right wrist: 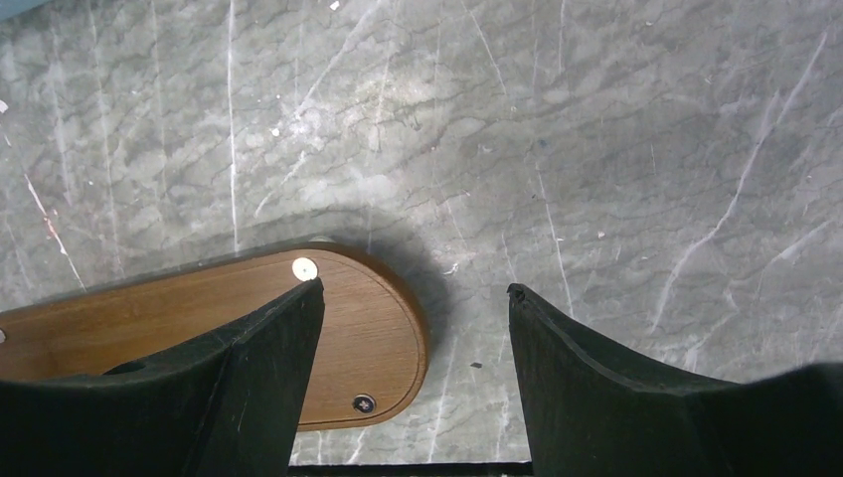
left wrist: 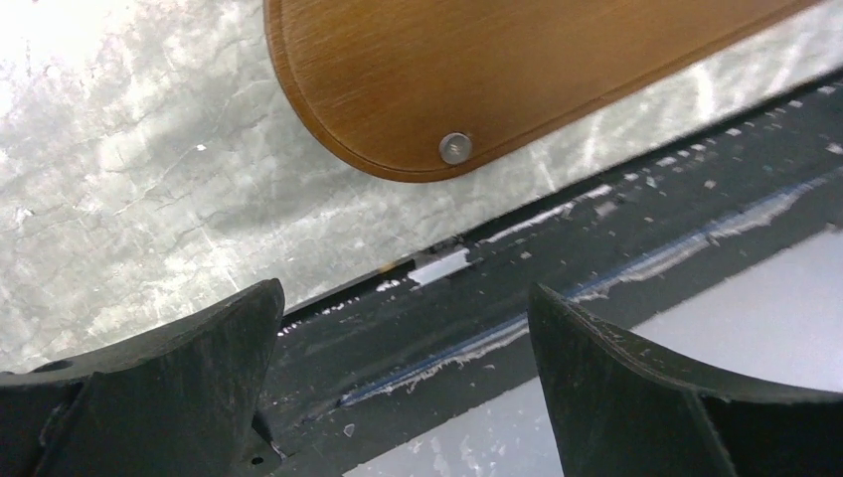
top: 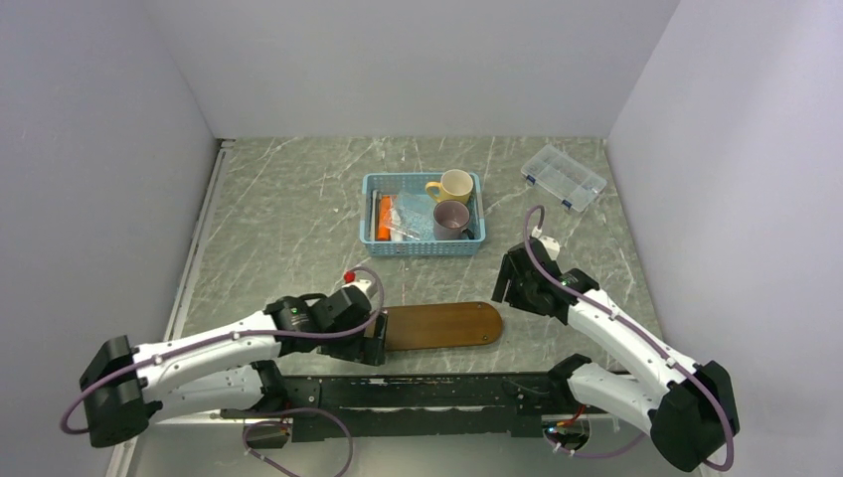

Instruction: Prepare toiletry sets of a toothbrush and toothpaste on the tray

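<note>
The left fingers (left wrist: 179, 378) and right fingers (right wrist: 219, 388) stand open, empty, at opposite tray (top: 447, 325) ends; basket (top: 422, 249) seemingly holds orange toothpaste (top: 383, 231).

Wooden tray (top: 447, 325) lies crosswise — blue basket (top: 422, 247) beyond.

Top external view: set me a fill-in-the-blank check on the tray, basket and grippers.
The yellow mug and the purple mug stand in the blue slatted plastic ____.
The dark brown oval wooden tray lies on the grey marbled table with ____ on it.
The left gripper and right gripper both have jaws standing ____.
Missing: basket; nothing; open.
</note>
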Available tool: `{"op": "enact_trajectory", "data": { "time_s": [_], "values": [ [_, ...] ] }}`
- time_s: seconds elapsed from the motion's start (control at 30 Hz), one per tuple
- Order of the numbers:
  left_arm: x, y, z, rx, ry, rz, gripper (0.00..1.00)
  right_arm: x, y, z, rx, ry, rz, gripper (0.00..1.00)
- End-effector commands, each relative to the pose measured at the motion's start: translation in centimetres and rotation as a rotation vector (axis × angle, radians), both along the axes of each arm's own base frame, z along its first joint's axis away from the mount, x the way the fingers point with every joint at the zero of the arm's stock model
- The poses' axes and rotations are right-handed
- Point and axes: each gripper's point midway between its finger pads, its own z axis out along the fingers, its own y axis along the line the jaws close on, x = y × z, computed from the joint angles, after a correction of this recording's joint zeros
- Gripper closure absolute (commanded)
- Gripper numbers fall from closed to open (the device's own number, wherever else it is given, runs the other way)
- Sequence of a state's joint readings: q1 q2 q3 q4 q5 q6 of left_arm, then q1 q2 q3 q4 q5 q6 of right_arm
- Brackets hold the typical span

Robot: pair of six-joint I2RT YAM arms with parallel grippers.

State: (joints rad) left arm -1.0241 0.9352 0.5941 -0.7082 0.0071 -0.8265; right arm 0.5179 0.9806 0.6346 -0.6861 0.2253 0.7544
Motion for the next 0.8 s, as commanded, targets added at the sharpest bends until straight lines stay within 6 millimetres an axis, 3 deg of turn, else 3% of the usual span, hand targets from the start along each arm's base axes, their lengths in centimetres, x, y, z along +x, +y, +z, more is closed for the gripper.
{"op": "enact_trajectory", "data": {
  "time_s": [0.0, 0.53, 0.77],
  "values": [
    [1.7, -0.8, -0.3, 0.056, -0.052, 0.091, 0.01, 0.2, 0.3, -0.3, 0.012, -0.006, -0.007, 0.29],
    [2.6, -1.7, -3.8, 0.157, -0.028, 0.077, 0.01, -0.1, 0.7, -3.2, 0.011, 0.082, -0.043, 0.29],
    [2.9, -1.5, -4.0, 0.174, -0.046, 0.086, 0.01, 0.2, 0.6, -4.2, -0.013, 0.115, -0.070, 0.29]
  ]
}}
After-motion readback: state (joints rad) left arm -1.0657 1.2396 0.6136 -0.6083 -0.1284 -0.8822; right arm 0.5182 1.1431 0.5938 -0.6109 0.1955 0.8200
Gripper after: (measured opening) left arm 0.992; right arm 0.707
